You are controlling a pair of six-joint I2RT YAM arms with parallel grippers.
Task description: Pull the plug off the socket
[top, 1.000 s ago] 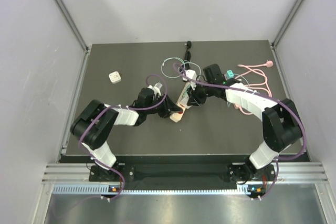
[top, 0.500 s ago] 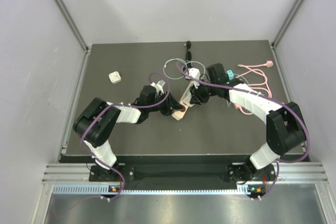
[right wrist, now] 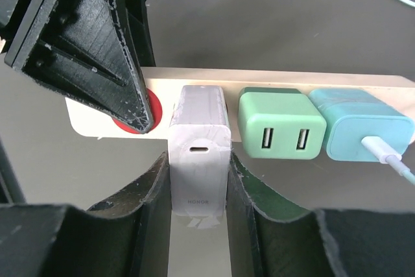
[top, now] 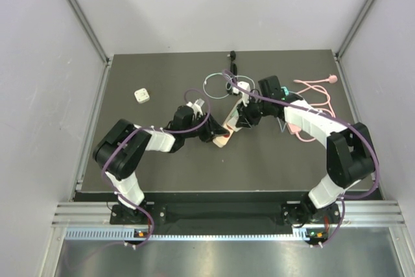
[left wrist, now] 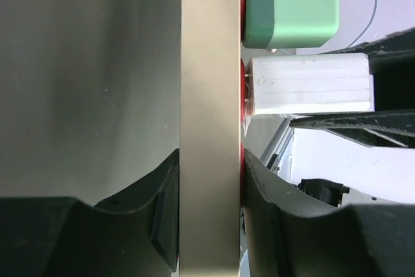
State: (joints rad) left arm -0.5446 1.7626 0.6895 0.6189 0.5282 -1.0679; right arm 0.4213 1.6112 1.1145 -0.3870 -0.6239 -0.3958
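Right fingers point(right wrist: 150, 225) clamp white plug point(right wrist: 198, 150); left fingers point(left wrist: 163, 215) pinch socket strip point(left wrist: 209, 95).

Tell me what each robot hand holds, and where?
Left gripper: the power strip, across its thickness. Right gripper: the white charger, by its two sides.

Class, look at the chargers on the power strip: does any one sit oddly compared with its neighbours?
Yes. The white charger, pinched in the right gripper, stands slightly off the power strip, a sliver of prong showing; the green charger beside it sits flush.
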